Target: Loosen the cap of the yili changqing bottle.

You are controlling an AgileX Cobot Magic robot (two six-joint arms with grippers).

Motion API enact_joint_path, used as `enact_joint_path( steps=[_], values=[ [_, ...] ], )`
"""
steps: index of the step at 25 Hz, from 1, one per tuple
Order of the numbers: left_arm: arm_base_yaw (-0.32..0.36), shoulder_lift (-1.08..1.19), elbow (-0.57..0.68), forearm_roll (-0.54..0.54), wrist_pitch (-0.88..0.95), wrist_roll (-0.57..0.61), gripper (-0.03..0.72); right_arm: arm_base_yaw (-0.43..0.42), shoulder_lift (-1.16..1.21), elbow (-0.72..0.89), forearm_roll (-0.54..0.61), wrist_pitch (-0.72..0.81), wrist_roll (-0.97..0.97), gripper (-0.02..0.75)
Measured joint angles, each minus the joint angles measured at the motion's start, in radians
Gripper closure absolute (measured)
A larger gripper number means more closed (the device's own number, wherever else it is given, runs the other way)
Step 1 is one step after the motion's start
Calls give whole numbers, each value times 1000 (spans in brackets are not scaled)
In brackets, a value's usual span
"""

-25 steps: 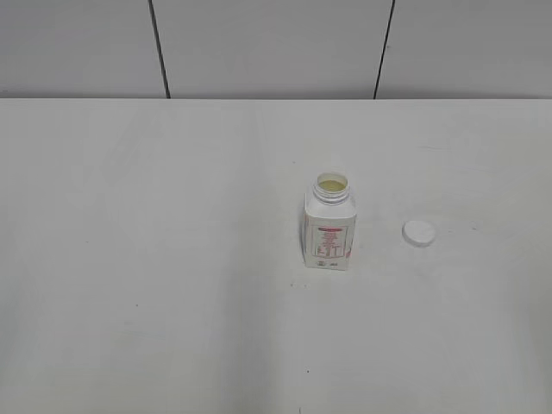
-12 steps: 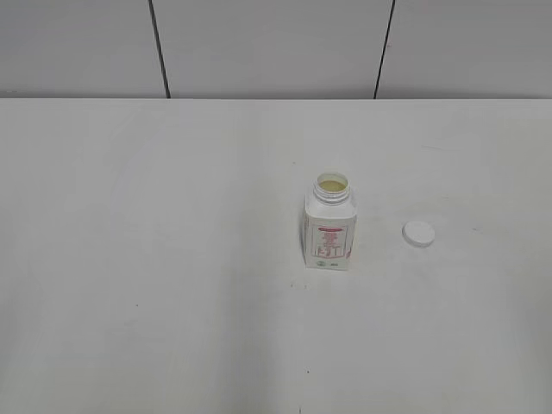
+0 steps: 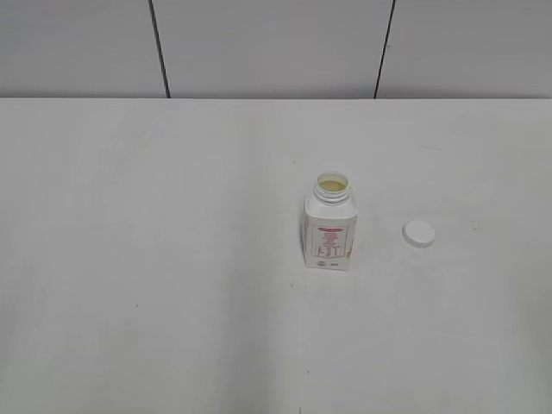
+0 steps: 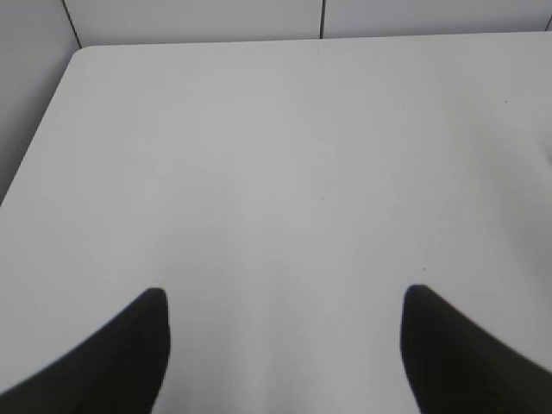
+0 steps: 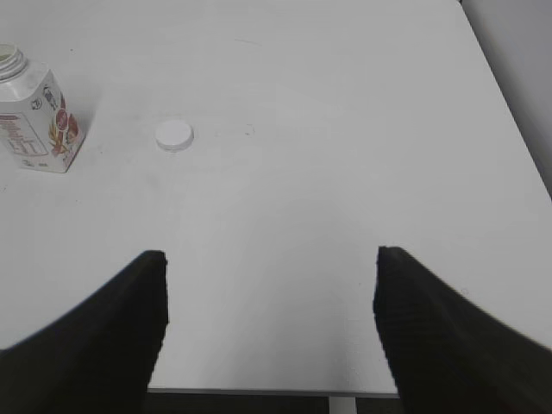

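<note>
The cap (image 3: 419, 233) lies flat on the table (image 3: 172, 259), right of centre, apart from the upright, open-necked yili changqing bottle (image 3: 329, 226); the task looks complete. The left gripper (image 4: 285, 297) and right gripper (image 5: 269, 259) stand wide, holding nothing.

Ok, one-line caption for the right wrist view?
Open right pincer above the table; uncapped bottle upright, cap lying apart beside it.

Nothing is shifting across the exterior views — the yili changqing bottle (image 3: 329, 226) is sitting at the same spot on the table (image 3: 155, 259), and the cap (image 3: 419, 233) is lying off to its right exactly as before — no visible change.
</note>
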Motion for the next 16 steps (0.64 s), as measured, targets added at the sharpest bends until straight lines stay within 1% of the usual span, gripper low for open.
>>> enact_joint_path(
  steps=[16],
  values=[
    [0, 0, 0, 0, 0, 0, 179, 0, 0, 0, 0, -1, 1, 152]
  ],
)
